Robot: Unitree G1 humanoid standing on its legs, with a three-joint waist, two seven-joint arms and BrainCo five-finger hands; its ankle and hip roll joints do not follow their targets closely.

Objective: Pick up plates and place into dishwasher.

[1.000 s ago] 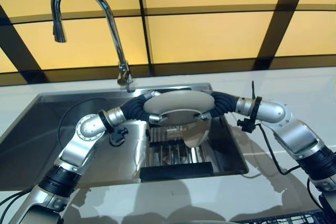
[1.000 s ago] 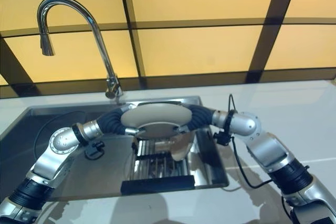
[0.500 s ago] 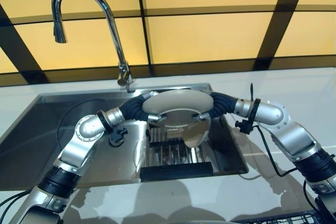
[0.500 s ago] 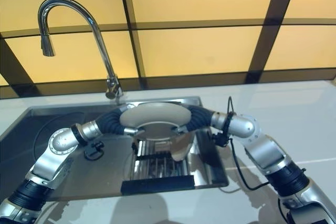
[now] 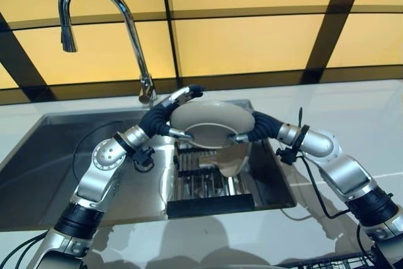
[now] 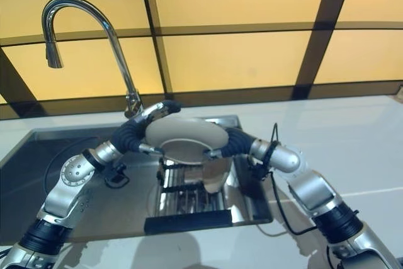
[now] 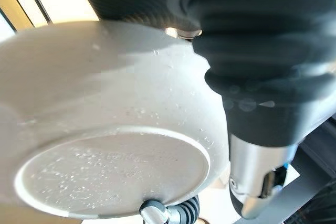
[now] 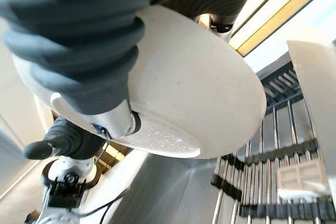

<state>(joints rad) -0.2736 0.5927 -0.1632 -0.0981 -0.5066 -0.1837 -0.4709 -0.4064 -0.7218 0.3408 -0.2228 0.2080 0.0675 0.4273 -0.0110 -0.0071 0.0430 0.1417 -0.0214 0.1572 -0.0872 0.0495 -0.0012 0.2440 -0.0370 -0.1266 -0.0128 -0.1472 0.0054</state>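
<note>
We see cream plate (image 5: 211, 122) tilted, underside toward us, raised above sink rack; second pale dish (image 5: 234, 159) leans upright in rack below.

**Sink, tap and wall**

A stainless-steel sink (image 5: 56, 155) is set into a pale, glossy counter (image 5: 352, 108), close to its rear edge. A tall chrome gooseneck tap (image 5: 104, 4) is mounted at the sink's rear rim, its spout arched over the basin's left part. A metal wire rack (image 5: 208, 184) with a dark front bar is seen in the right part of the basin. Behind the counter, a wall of amber panels (image 5: 252, 42) divided by dark strips is seen.
</note>
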